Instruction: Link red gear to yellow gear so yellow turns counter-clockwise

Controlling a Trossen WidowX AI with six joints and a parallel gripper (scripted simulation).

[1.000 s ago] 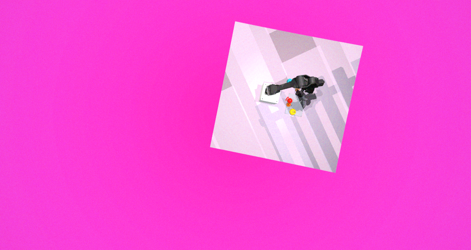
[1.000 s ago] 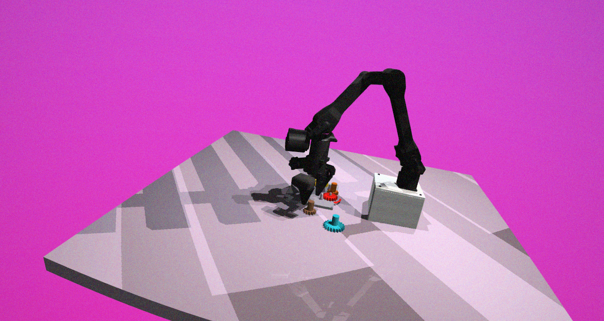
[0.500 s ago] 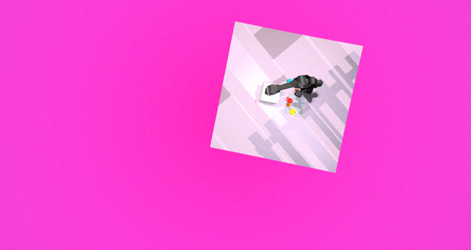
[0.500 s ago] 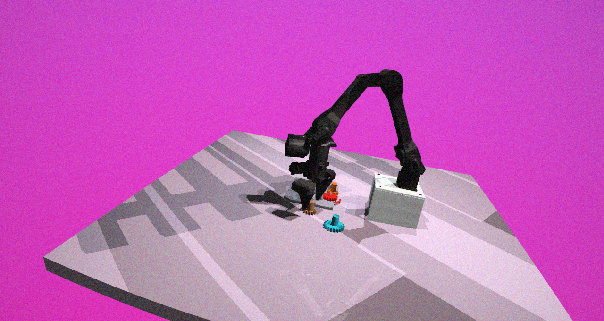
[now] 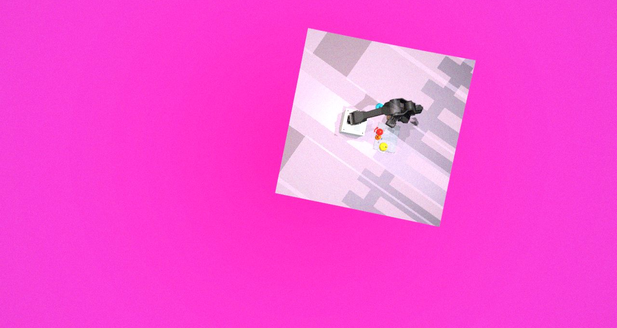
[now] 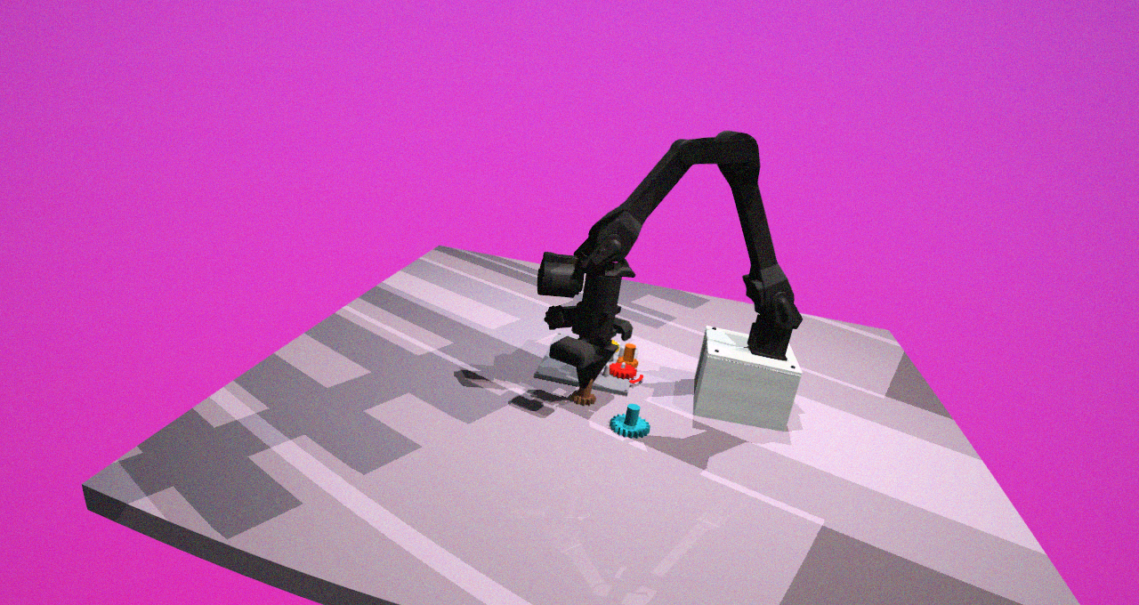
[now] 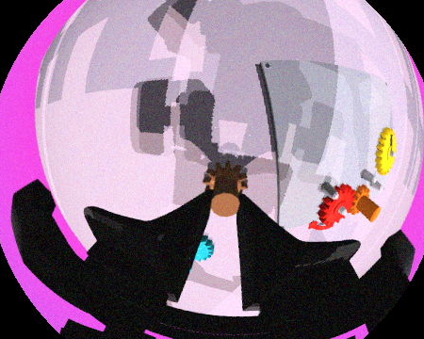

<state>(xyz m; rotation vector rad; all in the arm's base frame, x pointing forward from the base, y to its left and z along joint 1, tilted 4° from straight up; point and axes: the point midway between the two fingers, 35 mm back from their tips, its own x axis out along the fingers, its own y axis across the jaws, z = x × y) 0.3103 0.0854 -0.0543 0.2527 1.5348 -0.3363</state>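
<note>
Brown gear stands on the tabletop beside the grey board, my jaws clamped on its stem, so this pick-up next needs a straight lift.

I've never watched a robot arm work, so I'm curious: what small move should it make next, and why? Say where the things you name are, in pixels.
Probably lift the small brown gear (image 6: 585, 399) (image 7: 226, 181) straight up. Its upright handle sits between the black fingers (image 6: 586, 381), while the gear is down on the table, beside the grey board (image 5: 395, 142) (image 6: 557, 368) (image 7: 297, 141) with its pegs.
</note>
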